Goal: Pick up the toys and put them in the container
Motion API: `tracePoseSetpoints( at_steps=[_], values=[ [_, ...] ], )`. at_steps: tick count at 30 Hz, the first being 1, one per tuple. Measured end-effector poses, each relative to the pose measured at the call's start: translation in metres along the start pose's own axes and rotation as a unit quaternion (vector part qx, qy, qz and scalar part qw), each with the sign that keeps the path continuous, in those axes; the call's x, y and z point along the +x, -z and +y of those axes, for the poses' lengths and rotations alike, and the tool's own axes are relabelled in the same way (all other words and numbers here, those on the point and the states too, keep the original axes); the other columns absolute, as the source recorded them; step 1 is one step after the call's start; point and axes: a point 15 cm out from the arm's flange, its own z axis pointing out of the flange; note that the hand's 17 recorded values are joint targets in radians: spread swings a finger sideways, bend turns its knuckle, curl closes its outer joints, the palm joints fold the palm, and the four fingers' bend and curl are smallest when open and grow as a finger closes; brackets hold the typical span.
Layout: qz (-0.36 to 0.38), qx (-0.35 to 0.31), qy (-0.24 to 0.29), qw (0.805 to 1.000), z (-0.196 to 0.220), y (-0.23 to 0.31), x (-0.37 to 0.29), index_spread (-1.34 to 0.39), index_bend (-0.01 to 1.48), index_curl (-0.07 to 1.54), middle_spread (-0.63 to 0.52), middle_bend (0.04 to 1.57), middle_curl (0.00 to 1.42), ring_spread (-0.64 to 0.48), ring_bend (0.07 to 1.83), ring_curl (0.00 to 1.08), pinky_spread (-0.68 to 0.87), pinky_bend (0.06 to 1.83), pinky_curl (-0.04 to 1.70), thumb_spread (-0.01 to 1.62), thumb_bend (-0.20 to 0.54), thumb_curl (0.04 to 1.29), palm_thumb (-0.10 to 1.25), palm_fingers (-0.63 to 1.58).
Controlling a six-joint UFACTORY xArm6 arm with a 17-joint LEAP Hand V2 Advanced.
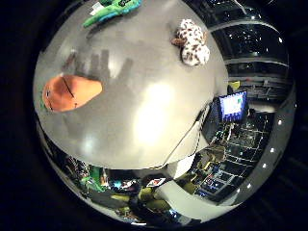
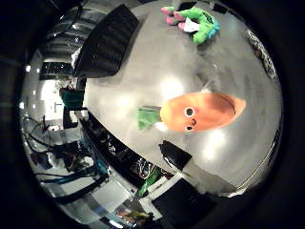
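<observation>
An orange carrot plush with eyes and a green top lies on the grey table, close under the palm. It also shows in the little finger side view. A green and pink plush lies farther along the table, and shows as a green toy in the little finger side view. A white plush with brown spots lies near the table's edge. A black slatted container stands on the table, away from the carrot.
The table's edge runs close beside the carrot. Beyond it are benches with equipment and a monitor with a blue screen. A dark part sits at the table's edge near the carrot.
</observation>
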Motion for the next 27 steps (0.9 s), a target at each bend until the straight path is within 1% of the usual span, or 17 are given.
tracePoseSetpoints(
  at_steps=[5,10,15,16,18,19,20,21,23,24,26,27],
  values=[
    [-0.019,-0.02,-0.001,1.0,0.024,-0.027,-0.02,-0.39,0.17,0.28,0.02,0.19,0.32,0.16,0.28,0.25,0.37,0.4,0.29,0.89,-0.034,0.33,0.63,0.09],
    [-0.027,-0.026,0.001,0.999,0.03,-0.042,-0.028,-0.39,0.19,0.29,0.02,0.18,0.31,0.16,0.25,0.25,0.37,0.38,0.29,0.88,-0.031,0.33,0.63,0.11],
    [-0.032,-0.031,-0.002,0.999,0.031,-0.051,-0.033,-0.41,0.26,0.34,0.02,0.18,0.29,0.15,0.2,0.24,0.37,0.31,0.28,0.88,-0.02,0.34,0.69,0.2],
    [-0.029,-0.026,-0.003,0.999,0.029,-0.05,-0.031,-0.41,0.27,0.35,-0.01,0.21,0.3,0.12,0.2,0.24,0.37,0.27,0.26,0.91,-0.013,0.34,0.74,0.28],
    [-0.021,-0.013,-0.004,1.0,0.022,-0.049,-0.027,-0.43,0.24,0.35,-0.1,0.27,0.32,0.03,0.25,0.24,0.34,0.22,0.25,0.92,-0.022,0.34,0.75,0.43],
    [-0.015,-0.004,-0.005,1.0,0.018,-0.047,-0.024,-0.44,0.23,0.36,-0.14,0.31,0.34,-0.02,0.29,0.26,0.31,0.2,0.25,0.92,-0.02,0.34,0.77,0.52],
    [-0.009,0.005,-0.005,1.0,0.013,-0.045,-0.022,-0.45,0.19,0.34,-0.18,0.36,0.35,-0.08,0.35,0.26,0.25,0.2,0.23,0.92,-0.014,0.34,0.78,0.63],
    [-0.004,0.012,-0.005,1.0,0.01,-0.044,-0.019,-0.47,0.18,0.34,-0.24,0.39,0.37,-0.16,0.39,0.28,0.17,0.2,0.23,0.92,-0.015,0.35,0.81,0.68],
    [0.001,0.018,-0.005,1.0,0.007,-0.04,-0.017,-0.49,0.14,0.32,-0.32,0.49,0.41,-0.28,0.53,0.33,-0.06,0.34,0.26,0.91,-0.01,0.35,0.85,0.97],
    [0.002,0.019,-0.005,1.0,0.007,-0.039,-0.017,-0.5,0.14,0.31,-0.35,0.5,0.42,-0.34,0.57,0.34,-0.19,0.41,0.27,0.9,-0.013,0.36,0.88,0.98],
    [0.004,0.022,-0.006,1.0,0.006,-0.037,-0.015,-0.52,0.2,0.32,-0.37,0.56,0.45,-0.37,0.61,0.37,-0.33,0.48,0.3,0.9,-0.008,0.36,0.92,1.14],
    [0.005,0.024,-0.007,1.0,0.005,-0.035,-0.014,-0.53,0.25,0.35,-0.37,0.62,0.48,-0.39,0.65,0.39,-0.4,0.53,0.32,0.89,0.001,0.37,0.96,1.22]
  ],
)
